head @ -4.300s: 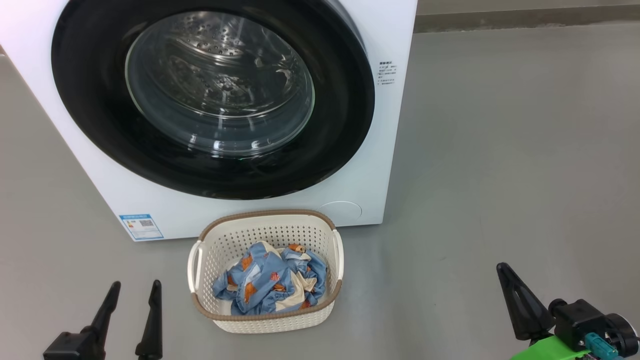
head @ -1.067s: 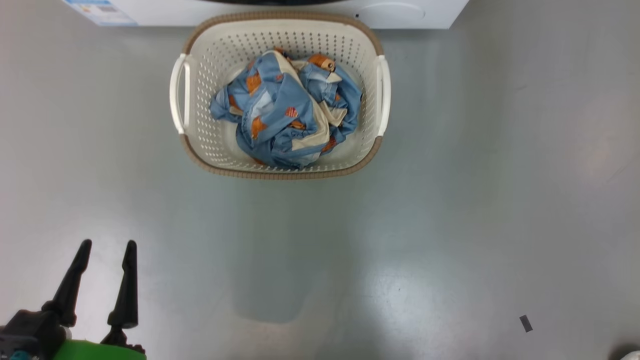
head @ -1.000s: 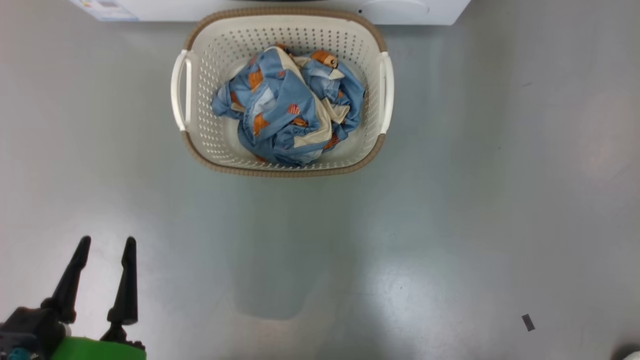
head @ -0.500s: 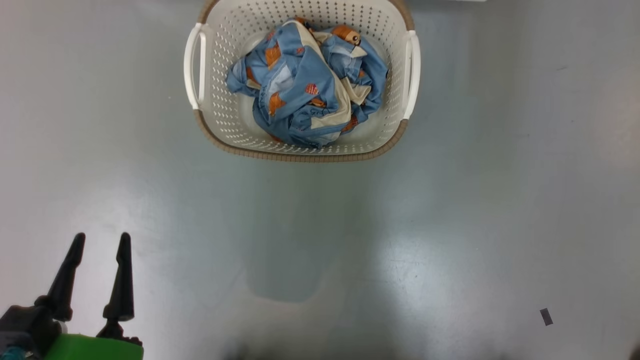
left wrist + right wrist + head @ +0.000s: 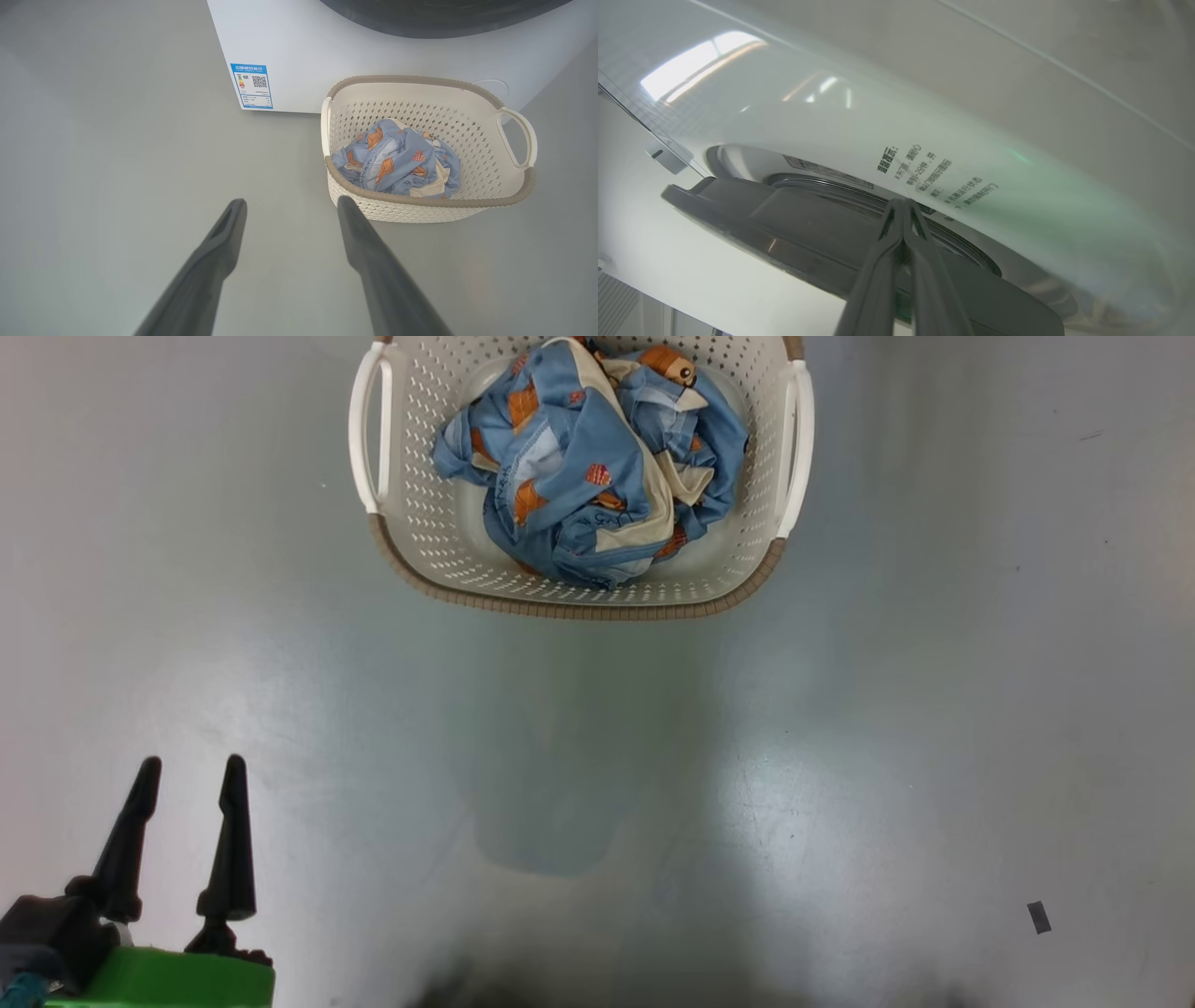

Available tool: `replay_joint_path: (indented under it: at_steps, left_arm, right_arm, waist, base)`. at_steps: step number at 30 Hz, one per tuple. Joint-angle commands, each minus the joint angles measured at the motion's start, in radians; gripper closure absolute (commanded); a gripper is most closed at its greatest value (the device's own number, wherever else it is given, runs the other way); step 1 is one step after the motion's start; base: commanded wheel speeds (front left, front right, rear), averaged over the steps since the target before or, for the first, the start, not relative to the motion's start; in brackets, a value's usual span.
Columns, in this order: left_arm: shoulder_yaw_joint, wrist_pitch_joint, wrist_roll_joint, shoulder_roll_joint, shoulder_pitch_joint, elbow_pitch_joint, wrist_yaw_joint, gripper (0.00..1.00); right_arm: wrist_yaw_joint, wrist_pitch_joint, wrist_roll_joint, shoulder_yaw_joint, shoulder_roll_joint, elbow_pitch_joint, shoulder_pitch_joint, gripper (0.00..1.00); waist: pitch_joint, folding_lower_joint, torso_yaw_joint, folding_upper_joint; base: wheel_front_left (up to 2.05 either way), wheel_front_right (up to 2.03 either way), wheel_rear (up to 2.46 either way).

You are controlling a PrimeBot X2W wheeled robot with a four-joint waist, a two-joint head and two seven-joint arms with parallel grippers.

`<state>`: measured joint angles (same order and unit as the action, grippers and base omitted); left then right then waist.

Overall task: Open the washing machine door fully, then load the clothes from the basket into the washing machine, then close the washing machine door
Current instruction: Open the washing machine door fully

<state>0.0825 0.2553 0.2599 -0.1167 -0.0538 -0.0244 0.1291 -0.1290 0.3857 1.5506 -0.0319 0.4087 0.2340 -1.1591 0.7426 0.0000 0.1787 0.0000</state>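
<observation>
Hovering over the floor, left claw gapes empty — right claw pinched closed by the washing machine door.

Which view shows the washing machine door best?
The right wrist view: the door lies close, across its lower half. The left wrist view catches a strip of black rim at its top. The head view faces the basket.

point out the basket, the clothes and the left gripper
basket [image 5: 579, 610]: head view, on its brown near rim
clothes [image 5: 569, 467]: head view, blue fabric mid-bundle
left gripper [image 5: 191, 762]: head view, midway between its fingertips
</observation>
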Motion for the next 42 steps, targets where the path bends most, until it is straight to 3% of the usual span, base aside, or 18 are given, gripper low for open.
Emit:
replay_joint_path:
  at_steps: [1, 42]
  left_arm:
    - [0.036, 0.006, 0.003, -0.022, -0.002, 0.015, 0.002, 0.00]
    - [-0.006, 0.006, 0.009, 0.001, -0.009, -0.006, 0.002, 0.00]
  right_arm:
    - [-0.002, 0.005, -0.006, -0.010, -0.008, -0.030, -0.013, 1.00]
    - [-0.002, 0.026, 0.002, -0.129, 0.029, 0.013, -0.128, 1.00]
  waist:
    - [0.002, 0.0000, 0.000, 0.0000]
    - [0.018, 0.0000, 0.036, 0.0000]
  base:
    - [0.00, 0.00, 0.00]
    - [0.00, 0.00, 0.00]
